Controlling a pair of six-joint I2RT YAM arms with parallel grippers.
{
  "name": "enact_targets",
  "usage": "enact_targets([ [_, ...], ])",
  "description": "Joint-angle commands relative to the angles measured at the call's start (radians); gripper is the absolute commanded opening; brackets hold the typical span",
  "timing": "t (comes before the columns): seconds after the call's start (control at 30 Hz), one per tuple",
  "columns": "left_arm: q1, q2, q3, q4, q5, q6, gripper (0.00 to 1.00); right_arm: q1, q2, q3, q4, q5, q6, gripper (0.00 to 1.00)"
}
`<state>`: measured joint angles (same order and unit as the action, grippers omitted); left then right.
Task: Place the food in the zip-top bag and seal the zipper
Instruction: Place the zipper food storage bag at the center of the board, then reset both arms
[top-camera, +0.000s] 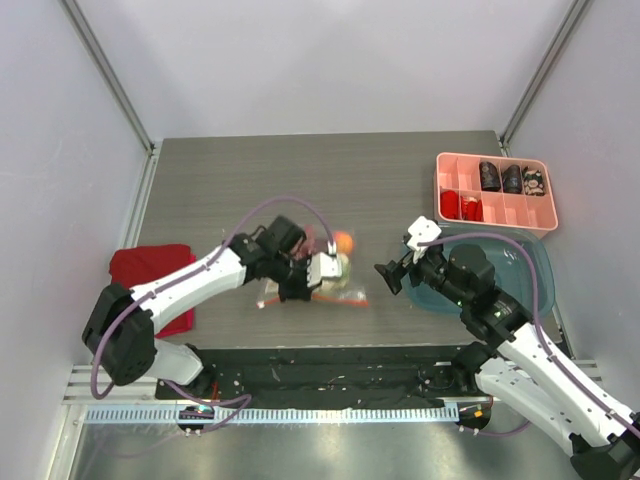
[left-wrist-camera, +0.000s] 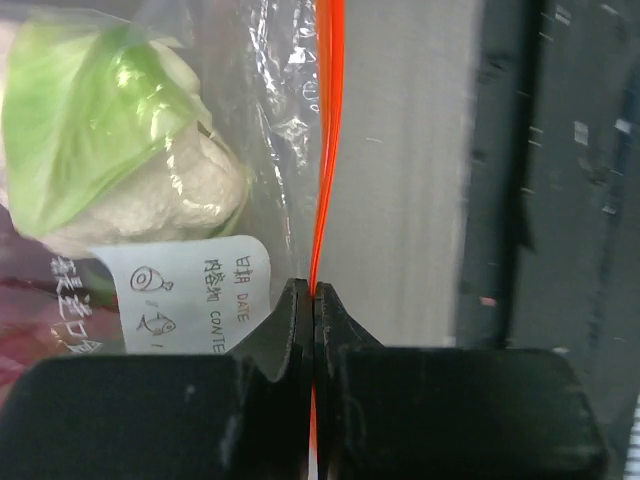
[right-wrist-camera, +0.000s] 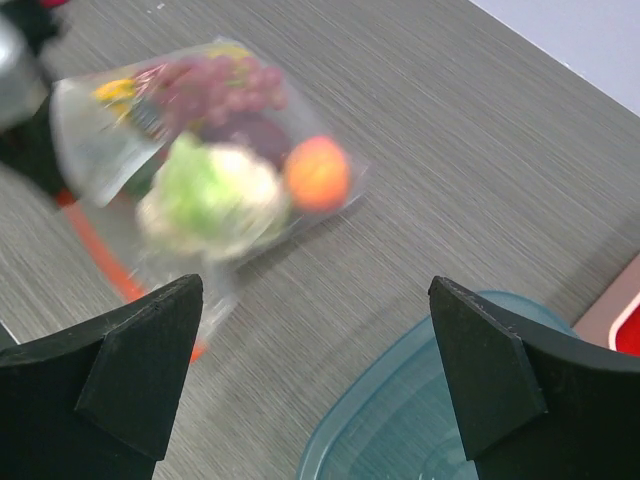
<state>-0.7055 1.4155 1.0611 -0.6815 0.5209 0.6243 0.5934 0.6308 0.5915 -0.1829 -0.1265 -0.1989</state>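
Observation:
The clear zip-top bag (top-camera: 335, 275) lies mid-table with food inside: white cauliflower with a green leaf (left-wrist-camera: 110, 140), an orange (right-wrist-camera: 317, 172) and purple grapes (right-wrist-camera: 215, 85). Its white label (left-wrist-camera: 190, 290) shows in the left wrist view. The orange-red zipper (left-wrist-camera: 327, 140) runs along the bag's near edge. My left gripper (left-wrist-camera: 314, 292) is shut on the zipper strip, partway along it. My right gripper (right-wrist-camera: 315, 330) is open and empty, over the table to the right of the bag (top-camera: 392, 275), apart from it.
A teal plastic container (top-camera: 535, 270) sits under my right arm; its rim shows in the right wrist view (right-wrist-camera: 400, 400). A pink compartment tray (top-camera: 495, 215) with dark pieces and red items stands at the back right. A folded red cloth (top-camera: 150, 275) lies at the left.

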Motion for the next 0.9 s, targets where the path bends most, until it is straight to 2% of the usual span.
enact_targets([
  [0.0, -0.081, -0.079, -0.140, 0.112, 0.030, -0.136, 0.00, -0.007, -0.019, -0.021, 0.008, 0.067, 0.006, 1.00],
  [0.13, -0.104, -0.087, -0.184, 0.140, 0.024, -0.247, 0.02, -0.007, -0.014, -0.030, 0.000, 0.074, 0.010, 1.00],
  [0.17, -0.106, -0.084, -0.184, 0.138, 0.024, -0.259, 0.08, -0.009, -0.010, -0.029, -0.001, 0.076, 0.012, 1.00],
  [0.2, -0.104, -0.085, -0.179, 0.122, 0.027, -0.271, 0.18, -0.009, -0.008, -0.029, 0.000, 0.079, 0.013, 1.00],
  [0.23, -0.104, -0.090, -0.156, 0.111, 0.030, -0.282, 0.35, -0.012, -0.002, -0.024, -0.001, 0.082, 0.015, 1.00],
  [0.3, -0.104, -0.128, -0.126, 0.080, 0.054, -0.308, 0.45, -0.017, 0.016, 0.001, -0.003, 0.093, 0.015, 1.00],
  [0.33, -0.104, -0.145, -0.090, 0.073, 0.057, -0.319, 0.59, -0.017, 0.023, 0.013, 0.000, 0.097, 0.012, 1.00],
  [0.4, -0.104, -0.188, -0.037, 0.027, 0.059, -0.334, 0.70, -0.020, 0.049, 0.056, 0.002, 0.102, 0.006, 1.00],
  [0.43, -0.104, -0.194, -0.008, 0.005, 0.048, -0.336, 0.80, -0.020, 0.056, 0.071, 0.002, 0.103, 0.006, 1.00],
  [0.5, -0.106, -0.199, 0.103, -0.071, 0.024, -0.336, 0.91, -0.023, 0.075, 0.120, 0.002, 0.108, 0.009, 1.00],
  [0.6, -0.088, -0.190, 0.253, -0.148, -0.030, -0.374, 0.97, -0.030, 0.109, 0.189, 0.008, 0.105, 0.032, 1.00],
  [0.63, -0.028, -0.185, 0.284, -0.151, -0.032, -0.406, 1.00, -0.038, 0.128, 0.206, 0.013, 0.102, 0.050, 1.00],
  [0.77, 0.229, -0.054, 0.486, -0.219, 0.160, -0.583, 1.00, -0.093, 0.180, 0.293, 0.010, 0.058, 0.114, 0.99],
  [0.8, 0.269, -0.023, 0.572, -0.252, 0.165, -0.609, 1.00, -0.108, 0.190, 0.304, 0.005, 0.047, 0.130, 1.00],
  [0.83, 0.358, 0.006, 0.617, -0.260, 0.162, -0.683, 1.00, -0.125, 0.204, 0.332, -0.012, 0.038, 0.150, 1.00],
  [0.87, 0.397, 0.063, 0.651, -0.277, 0.160, -0.714, 1.00, -0.156, 0.248, 0.350, -0.030, 0.034, 0.195, 1.00],
])
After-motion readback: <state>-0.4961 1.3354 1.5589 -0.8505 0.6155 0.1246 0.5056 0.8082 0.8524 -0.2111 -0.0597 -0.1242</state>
